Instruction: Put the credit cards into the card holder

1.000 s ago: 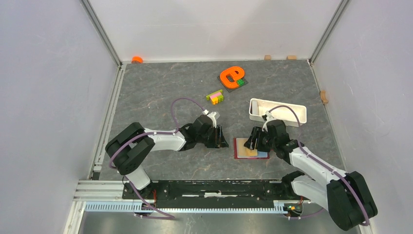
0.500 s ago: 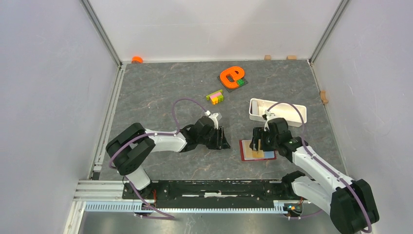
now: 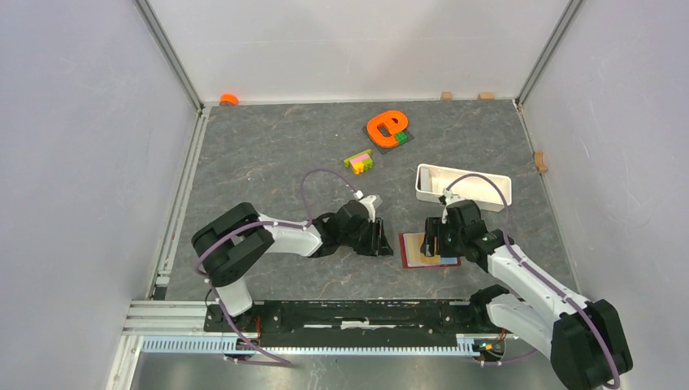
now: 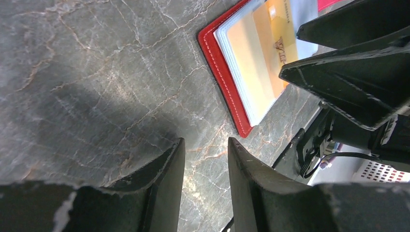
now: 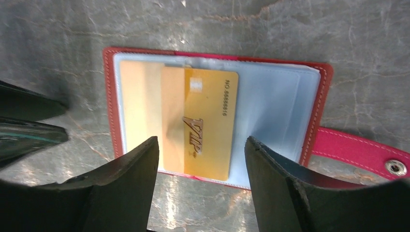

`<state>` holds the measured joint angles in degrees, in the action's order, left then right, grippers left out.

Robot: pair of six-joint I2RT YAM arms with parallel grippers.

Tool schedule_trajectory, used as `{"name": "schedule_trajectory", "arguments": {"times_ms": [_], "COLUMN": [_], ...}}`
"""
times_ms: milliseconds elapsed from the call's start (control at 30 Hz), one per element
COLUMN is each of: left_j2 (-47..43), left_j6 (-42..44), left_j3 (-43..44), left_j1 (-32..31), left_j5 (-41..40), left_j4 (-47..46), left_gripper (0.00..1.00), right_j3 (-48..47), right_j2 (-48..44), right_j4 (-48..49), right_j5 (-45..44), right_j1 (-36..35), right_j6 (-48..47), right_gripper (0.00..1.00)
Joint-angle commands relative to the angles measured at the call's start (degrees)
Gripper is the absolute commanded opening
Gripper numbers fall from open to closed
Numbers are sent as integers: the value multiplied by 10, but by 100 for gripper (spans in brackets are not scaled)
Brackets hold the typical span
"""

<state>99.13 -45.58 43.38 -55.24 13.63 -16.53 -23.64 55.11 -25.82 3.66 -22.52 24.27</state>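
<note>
The one open dark-red leather card holder (image 5: 110,121) lies flat on the grey stone-patterned table (image 3: 268,154), directly under the right gripper (image 5: 201,142), whose jaws stand apart and empty. The left gripper (image 4: 206,142), narrowly parted and empty, sits just left of it. Two credit cards rest on its light-blue inside: a gold VIP card (image 5: 208,96) and a paler tan card (image 5: 138,111).

- Bright, even light comes from above; the top view is sharp.
- In the left wrist view, a soft shadow lies on the tabletop (image 4: 58,121).
- In both wrist views, the near tool fingers (image 5: 121,193) look dark and slightly blurred.
</note>
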Motion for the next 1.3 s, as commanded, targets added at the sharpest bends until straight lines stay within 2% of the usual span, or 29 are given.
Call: {"name": "schedule_trajectory", "arguments": {"times_ms": [0,300,533,800,933,1000,1267], "left_j2": [27,73,89,84,69,49,-47], "left_j6": [-21,-22,-24,-24,-20,-13,30], "left_j3": [17,20,14,4,-5,-10,-17], "left_j1": [-6,-6,-5,-5,-4,-1,13], "left_j5": [2,8,10,10,0,-12,-47], "left_j4": [-47,-79,-93,-104,-95,-75,32], "left_gripper": [43,36,32,30,30,31,51], "right_j3": [23,25,31,26,4,-15,-143], "right_j2": [2,14,28,65,78,71,27], "right_j4": [27,70,138,207,199,166,-53], "right_j5": [36,76,113,118,96,65,-136], "right_j1": [-4,-19,-49,-90,-111,-113,-105], "right_j6": [26,48,76,87,86,79,39], "right_gripper": [68,62,55,52,51,53,86]}}
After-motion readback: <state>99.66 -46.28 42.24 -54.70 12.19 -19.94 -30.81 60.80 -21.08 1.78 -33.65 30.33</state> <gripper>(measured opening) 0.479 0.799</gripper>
